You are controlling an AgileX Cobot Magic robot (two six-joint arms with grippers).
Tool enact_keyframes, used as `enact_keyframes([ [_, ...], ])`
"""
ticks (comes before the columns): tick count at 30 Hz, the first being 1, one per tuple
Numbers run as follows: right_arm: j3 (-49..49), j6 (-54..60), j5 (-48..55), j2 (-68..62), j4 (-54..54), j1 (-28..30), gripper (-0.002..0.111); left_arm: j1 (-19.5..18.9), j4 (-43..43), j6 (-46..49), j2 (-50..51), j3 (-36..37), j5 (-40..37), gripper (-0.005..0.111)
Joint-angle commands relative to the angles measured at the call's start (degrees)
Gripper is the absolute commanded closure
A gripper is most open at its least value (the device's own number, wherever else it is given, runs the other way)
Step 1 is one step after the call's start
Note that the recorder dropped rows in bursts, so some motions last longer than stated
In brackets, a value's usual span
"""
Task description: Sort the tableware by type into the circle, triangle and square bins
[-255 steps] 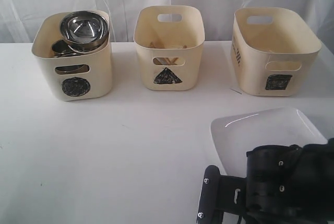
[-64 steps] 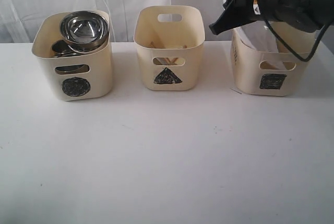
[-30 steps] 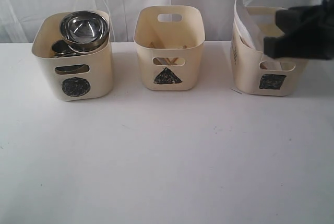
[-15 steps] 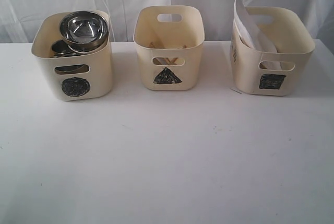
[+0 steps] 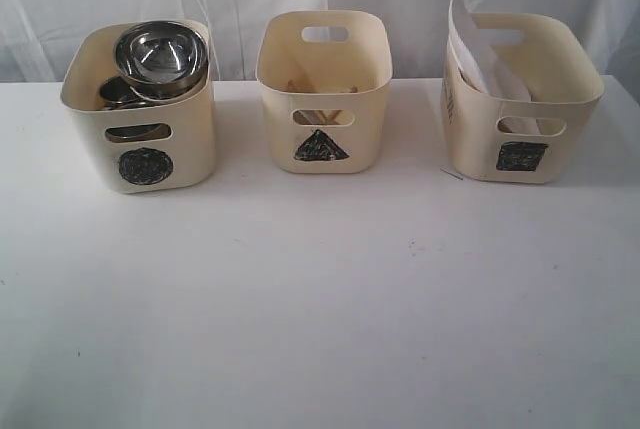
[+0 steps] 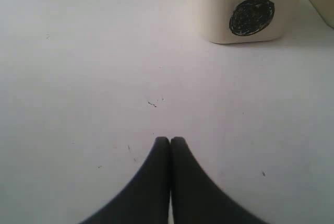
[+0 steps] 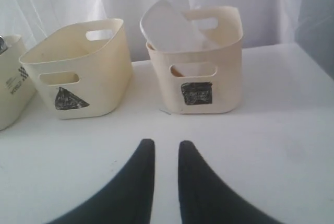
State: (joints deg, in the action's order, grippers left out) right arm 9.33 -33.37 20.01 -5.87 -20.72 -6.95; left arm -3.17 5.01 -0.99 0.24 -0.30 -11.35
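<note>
the white square plate point(image 7: 169, 28) is leaning in the square bin point(image 7: 224, 78), straight ahead of the right gripper point(image 7: 167, 143), which is moving slightly spread and empty, while the left gripper point(image 6: 170, 139) is sitting pressed together.

You have three bins in a row along the back of the table point(image 5: 300, 299), set apart from each other, seen from the front. At the left stands the circle bin point(image 5: 195, 139), with a bowl point(image 5: 160, 54) perched on top of its contents. The triangle bin point(image 5: 370, 129) stands in the middle, chopsticks point(image 5: 318, 117) inside it. At the right, the square bin point(image 5: 475, 154) holds the plate point(image 5: 468, 39), tilted against its left wall and rising above the rim.
</note>
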Motion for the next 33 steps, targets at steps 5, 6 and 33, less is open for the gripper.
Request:
enact_keyframes([
  [5,-9.1,-0.3,-10.3,0.2,15.2,0.1,0.092,-0.1,0.4,-0.2,-0.2,0.3,0.2,0.107],
  [6,-9.3,-0.3,-10.6,0.2,15.8,0.1,0.092,-0.1,0.4,-0.2,-0.2,0.3,0.2,0.107],
  [33,-9.3,1.8,-7.1,5.9,15.1,0.1,0.092,-0.1,0.4,-0.2,-0.2,0.3,0.2,0.107],
])
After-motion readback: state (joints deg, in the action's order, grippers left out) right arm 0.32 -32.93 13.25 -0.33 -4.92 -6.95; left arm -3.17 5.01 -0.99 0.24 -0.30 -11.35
